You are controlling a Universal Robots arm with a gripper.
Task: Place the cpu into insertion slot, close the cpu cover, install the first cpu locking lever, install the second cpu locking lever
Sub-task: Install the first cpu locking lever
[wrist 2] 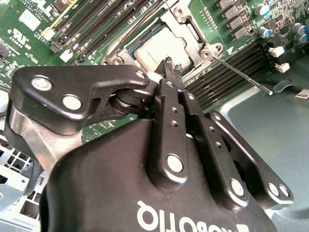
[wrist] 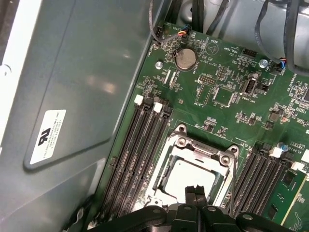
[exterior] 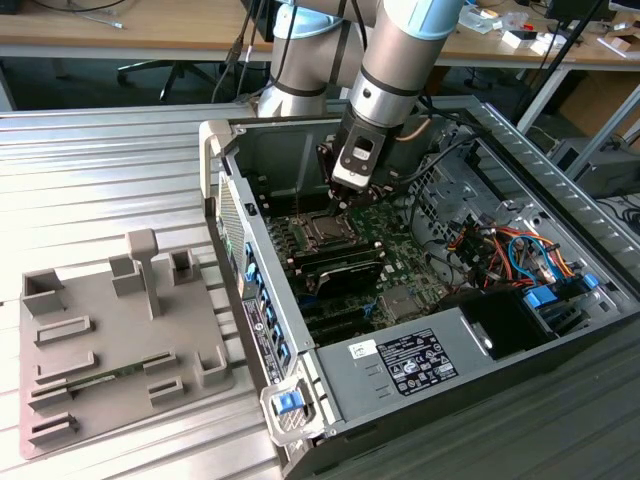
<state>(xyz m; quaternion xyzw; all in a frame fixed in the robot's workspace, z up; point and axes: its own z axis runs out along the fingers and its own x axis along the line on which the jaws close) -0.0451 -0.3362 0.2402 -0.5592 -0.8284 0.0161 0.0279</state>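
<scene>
- The jaws are pressed together with nothing visible between them. They hang just above the socket (wrist: 163,182), pointing down at it, and touch nothing as far as I can tell.
- The chip (wrist: 189,175) lies flat in the socket, a small square with a dull silver-tan face, level and squarely framed.
- The cover (wrist: 202,150) — a thin silver frame with an open middle — appears to lie down around the chip rather than stand up on its hinge, its screwed corners shining.
- A thin metal lever (wrist 2: 239,73) sticks out at a slant from one corner of the socket, away over the memory slots (wrist 2: 227,72). To my eye it is not latched.
- So I judge the chip placed and the cover closed, with the lever work left; I cannot tell how the other lever stands.
- Around the socket spreads the green board (wrist: 227,96), with long black slots on both sides.
- Further out, the arm (exterior: 400,70) reaches down into the open computer case (exterior: 290,310), which lies on the ribbed tabletop (exterior: 100,180).
- On the exterior view's left, well apart from the case, sits a grey holder tray (exterior: 100,340).
</scene>
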